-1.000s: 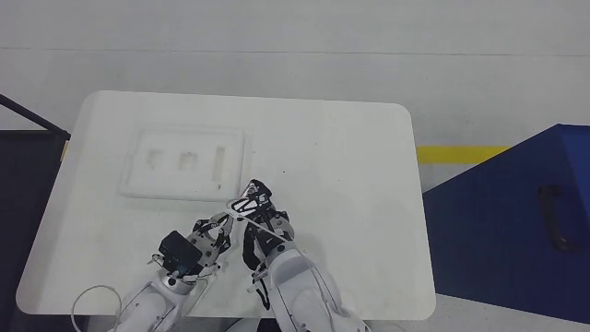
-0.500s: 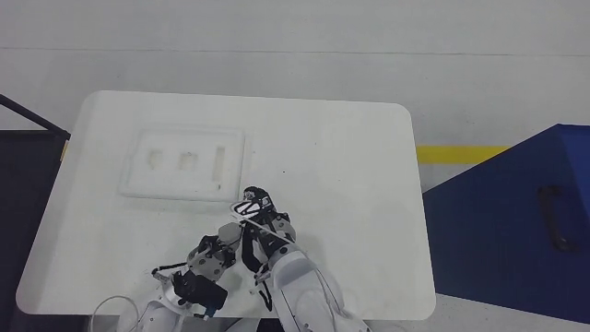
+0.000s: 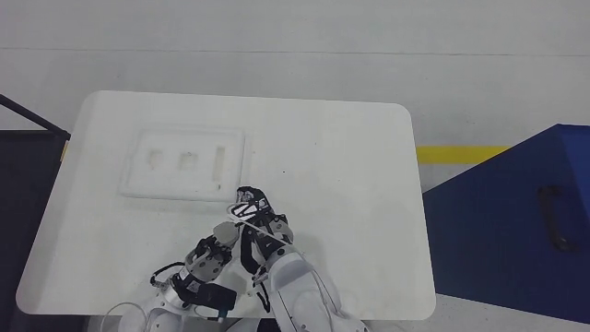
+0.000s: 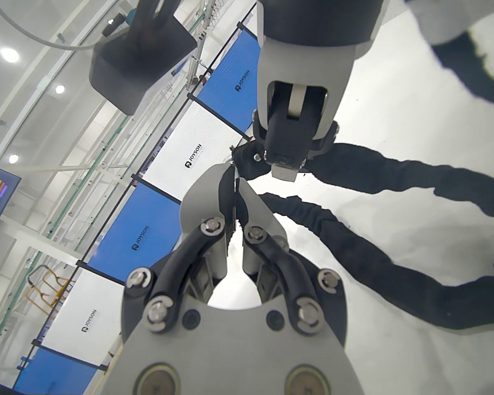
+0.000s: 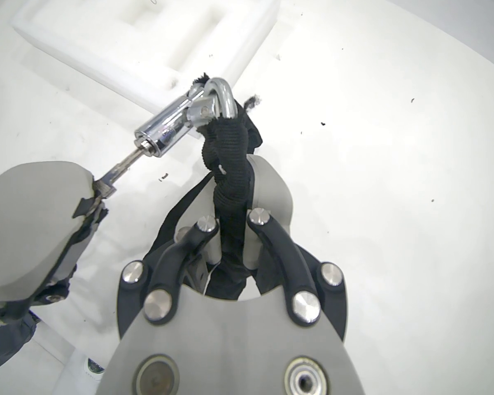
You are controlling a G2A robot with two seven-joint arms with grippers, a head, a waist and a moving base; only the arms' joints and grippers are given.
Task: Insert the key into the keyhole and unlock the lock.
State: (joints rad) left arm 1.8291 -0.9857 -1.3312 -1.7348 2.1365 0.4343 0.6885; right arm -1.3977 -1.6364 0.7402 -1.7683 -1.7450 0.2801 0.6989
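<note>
You are looking at a lock (image 5: 164,129) of glossy chromed metal, a key (image 5: 121,168) of duller metal, a cable (image 5: 228,145) in rough black woven cloth, a matt white foam tray (image 5: 78,42) and a smooth white surface (image 5: 374,125).

Our two arms meet side by side, low over the counter's (image 3: 350,148) near edge. Our left gripper (image 4: 235,180) pinches the key (image 5: 119,170), and our right gripper (image 5: 234,174) clamps the black-sleeved cable (image 5: 226,141).
</note>
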